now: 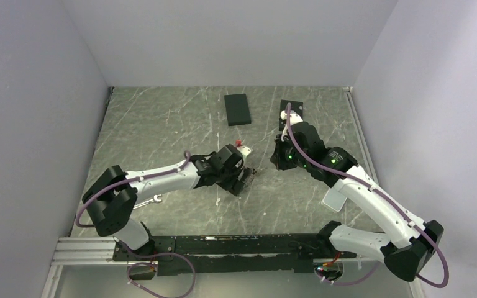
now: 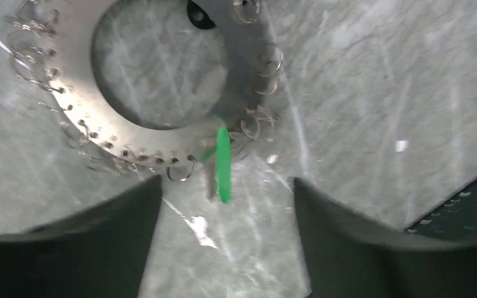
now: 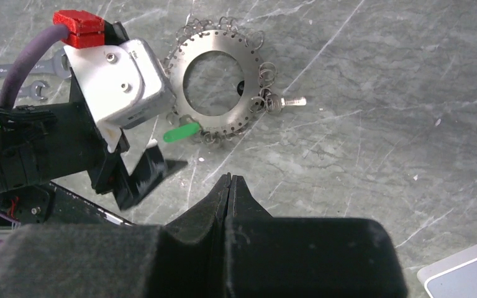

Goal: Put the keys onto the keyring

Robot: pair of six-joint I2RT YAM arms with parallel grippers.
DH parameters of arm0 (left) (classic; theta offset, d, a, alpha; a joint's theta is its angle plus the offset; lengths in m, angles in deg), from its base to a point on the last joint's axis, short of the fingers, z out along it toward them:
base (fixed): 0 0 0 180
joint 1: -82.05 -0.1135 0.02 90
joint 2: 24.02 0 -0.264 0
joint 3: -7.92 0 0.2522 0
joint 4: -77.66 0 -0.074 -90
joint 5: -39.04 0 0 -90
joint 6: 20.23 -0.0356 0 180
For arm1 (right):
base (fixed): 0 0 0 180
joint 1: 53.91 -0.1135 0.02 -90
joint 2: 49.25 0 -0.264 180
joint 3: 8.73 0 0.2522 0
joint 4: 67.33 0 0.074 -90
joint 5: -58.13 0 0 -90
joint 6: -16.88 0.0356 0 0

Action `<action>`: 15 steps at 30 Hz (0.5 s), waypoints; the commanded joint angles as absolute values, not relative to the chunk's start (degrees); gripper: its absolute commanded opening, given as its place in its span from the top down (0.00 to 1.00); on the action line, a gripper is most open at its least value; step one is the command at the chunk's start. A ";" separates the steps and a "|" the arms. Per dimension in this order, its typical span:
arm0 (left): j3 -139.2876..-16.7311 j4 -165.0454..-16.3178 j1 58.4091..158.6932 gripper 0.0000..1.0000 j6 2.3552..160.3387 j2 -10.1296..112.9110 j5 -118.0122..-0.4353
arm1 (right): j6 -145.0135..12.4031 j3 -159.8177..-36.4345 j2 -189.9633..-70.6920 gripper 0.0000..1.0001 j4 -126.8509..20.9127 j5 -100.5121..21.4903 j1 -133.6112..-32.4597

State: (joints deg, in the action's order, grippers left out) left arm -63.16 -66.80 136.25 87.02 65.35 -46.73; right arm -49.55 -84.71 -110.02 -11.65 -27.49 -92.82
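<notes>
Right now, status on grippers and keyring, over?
Left gripper open over green key at keyring's edge. Right gripper shut, empty, short of ring. Keyring flat on table, silver key at its rim. Left wrist crowds ring.

keyring (image 3: 223,124) flat on the table (image 1: 161,124) between left gripper (image 2: 227,186) and right gripper (image 3: 230,186), key (image 3: 181,132) at its rim, box (image 1: 237,108) well behind

You can read no text, number, brand or sign in any of the three views. The keyring (image 3: 218,41) shows you bare metal with no legible marking. Any stamp on the spanner (image 1: 152,199) is too small for you to make out.
</notes>
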 commanded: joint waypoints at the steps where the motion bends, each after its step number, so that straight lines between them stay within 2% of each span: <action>1: -66.19 -64.27 136.23 0.02 90.57 61.14 -53.34 | -49.74 -86.37 -109.01 1.00 -13.17 -26.59 -92.67; 3: -66.18 -64.21 136.24 0.01 90.53 58.36 -52.50 | -49.87 -86.39 -107.86 1.00 -13.49 -25.43 -92.66; 4: -66.63 -63.69 136.20 0.01 90.30 56.76 -51.85 | -49.95 -86.53 -107.22 0.97 -13.75 -24.82 -92.67; 7: -70.00 -59.80 136.19 0.01 88.97 52.00 -46.82 | -50.66 -87.21 -104.81 0.80 -14.89 -23.08 -92.67; 11: -72.83 -58.06 136.20 0.00 83.95 44.80 -39.01 | -52.60 -86.82 -100.11 0.64 -18.89 -21.38 -92.65; 12: -72.60 -58.44 136.24 0.00 82.61 42.75 -36.92 | -53.45 -86.42 -98.92 0.58 -21.19 -21.36 -92.67; 15: -72.25 -59.27 136.14 0.00 77.35 37.25 -28.87 | -55.41 -84.93 -95.28 0.22 -26.27 -21.31 -92.65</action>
State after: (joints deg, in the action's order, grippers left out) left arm -70.88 -59.89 136.20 84.44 43.25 -40.35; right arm -52.24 -84.77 -99.73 -16.29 -23.38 -92.82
